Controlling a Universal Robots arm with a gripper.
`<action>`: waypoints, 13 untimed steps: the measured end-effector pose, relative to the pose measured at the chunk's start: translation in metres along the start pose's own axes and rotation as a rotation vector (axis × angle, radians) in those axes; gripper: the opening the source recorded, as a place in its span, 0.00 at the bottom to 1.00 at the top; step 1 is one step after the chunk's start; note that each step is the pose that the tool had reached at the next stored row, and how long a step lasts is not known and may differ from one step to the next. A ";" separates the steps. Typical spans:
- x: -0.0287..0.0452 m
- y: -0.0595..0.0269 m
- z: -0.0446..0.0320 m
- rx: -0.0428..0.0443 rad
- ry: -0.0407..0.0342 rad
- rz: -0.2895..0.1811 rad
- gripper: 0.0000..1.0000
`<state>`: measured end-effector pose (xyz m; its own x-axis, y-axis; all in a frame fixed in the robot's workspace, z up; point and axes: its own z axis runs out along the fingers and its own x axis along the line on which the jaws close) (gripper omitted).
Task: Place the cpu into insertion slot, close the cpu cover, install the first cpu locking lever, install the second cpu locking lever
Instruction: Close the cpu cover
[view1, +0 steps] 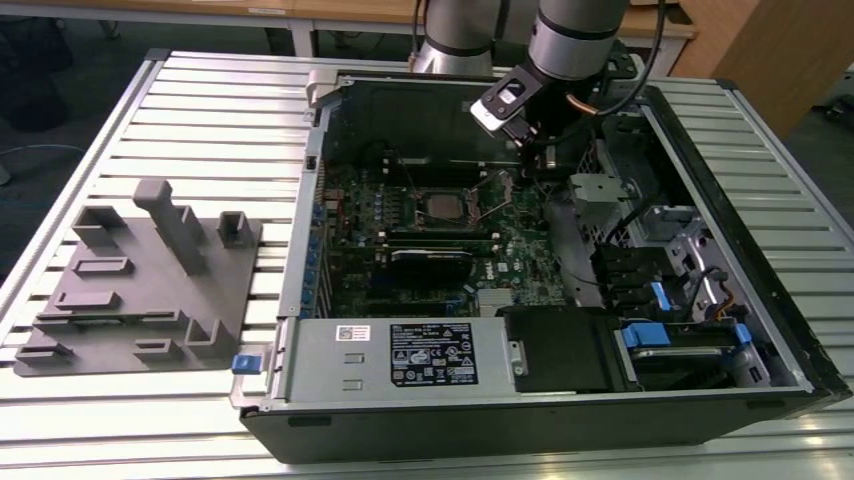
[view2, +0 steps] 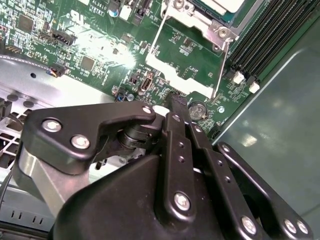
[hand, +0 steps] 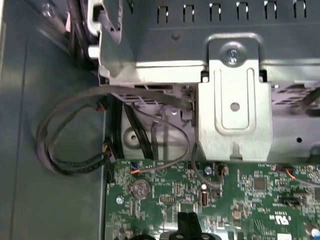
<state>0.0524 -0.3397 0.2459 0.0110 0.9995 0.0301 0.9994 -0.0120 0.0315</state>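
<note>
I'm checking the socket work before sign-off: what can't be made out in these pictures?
The cpu: second wrist view, mostly cut off by the picture's edge.
The cpu cover: same view, partly cut off too; in the exterior view it is too small to tell whether it lies flat.
The gripper: first wrist view, cut off by the edge; contact with the motherboard unclear.

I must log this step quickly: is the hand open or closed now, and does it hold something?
The hand is closed and holds nothing.
</note>
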 end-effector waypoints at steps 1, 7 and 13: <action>0.0000 -0.0004 0.0000 0.0000 0.0000 0.000 0.11; 0.0000 -0.0023 -0.0001 -0.0002 -0.0001 0.000 0.11; -0.0001 -0.0117 -0.0004 -0.0036 0.0000 0.000 0.11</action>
<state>0.0407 -0.3397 0.2459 0.0109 0.9995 0.0301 0.9993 -0.0119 0.0351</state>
